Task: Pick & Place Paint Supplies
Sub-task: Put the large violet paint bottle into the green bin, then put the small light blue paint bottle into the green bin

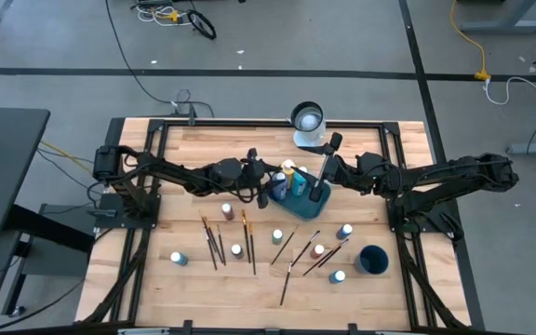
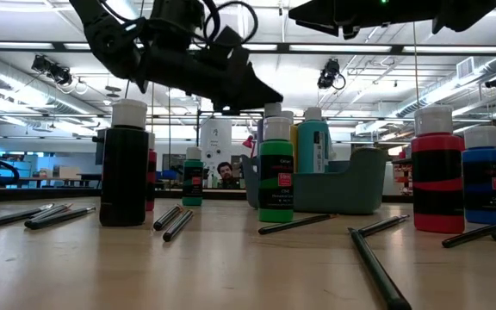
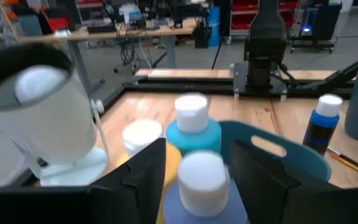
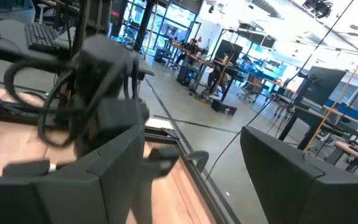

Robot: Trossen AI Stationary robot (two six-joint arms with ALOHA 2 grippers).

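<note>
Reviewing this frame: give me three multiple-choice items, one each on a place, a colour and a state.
1. The left gripper is
A. over the bottles in the teal caddy
B. over the dark cup
C. at the table's near edge

2. The bottle just in front of the caddy in the low view is
A. orange
B. green
C. white

3. The right gripper is
A. shut on a brush
B. shut on a bottle
C. open and empty

Answers:
1 A: the left gripper is at the left end of the teal caddy.
2 B: the bottle has a green body.
3 C: the right gripper shows spread fingers with nothing between.
</note>
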